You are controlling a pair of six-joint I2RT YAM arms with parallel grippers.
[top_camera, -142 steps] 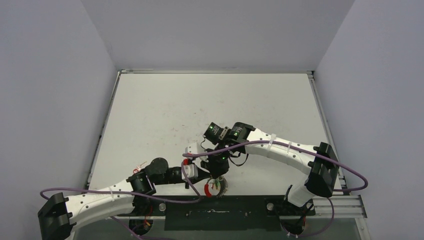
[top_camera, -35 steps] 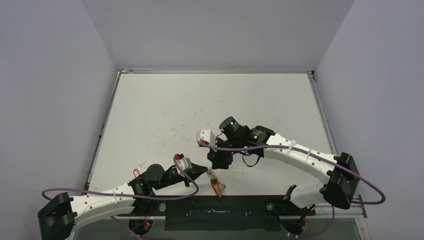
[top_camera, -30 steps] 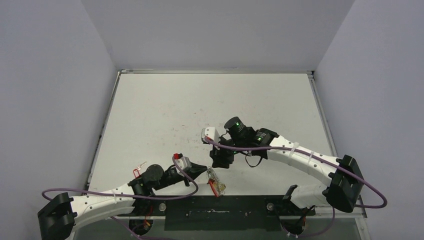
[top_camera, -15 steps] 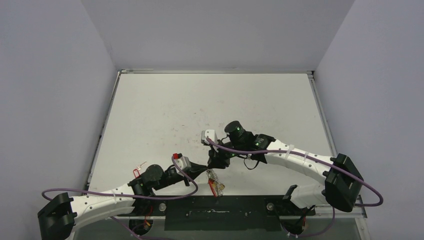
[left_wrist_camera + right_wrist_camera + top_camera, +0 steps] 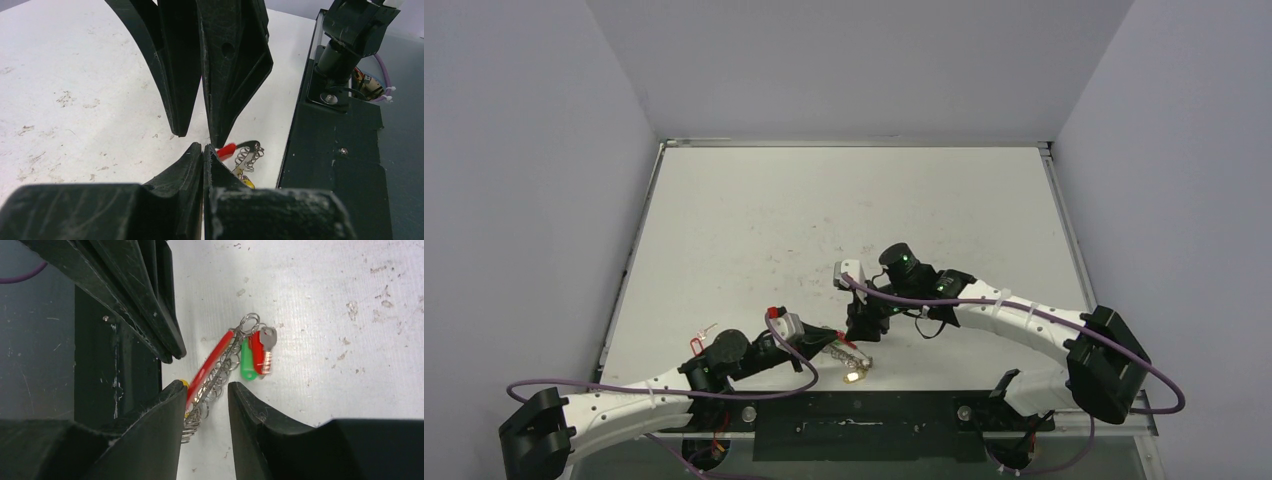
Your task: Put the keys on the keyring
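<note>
In the air edge-on near the white table's (image 5: 325, 315) front edge, the thin silvery wire keyring with a red plastic rim piece (image 5: 210, 372) runs lengthwise into the right gripper (image 5: 206, 385), whose fingers are narrowly apart astride it, not clamped. Tiny silver keys with green and red tags (image 5: 255, 357) sit at its far end. Left gripper (image 5: 202, 147) is pinched closed just beside; it isn't gripping the ring.

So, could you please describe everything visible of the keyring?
The keyring is a thin silvery wire coil with a red plastic strip along it, in the air above the table. Green- and red-tagged keys sit at one end. It runs between the right gripper's open fingers; the shut left gripper is clear of it.
</note>
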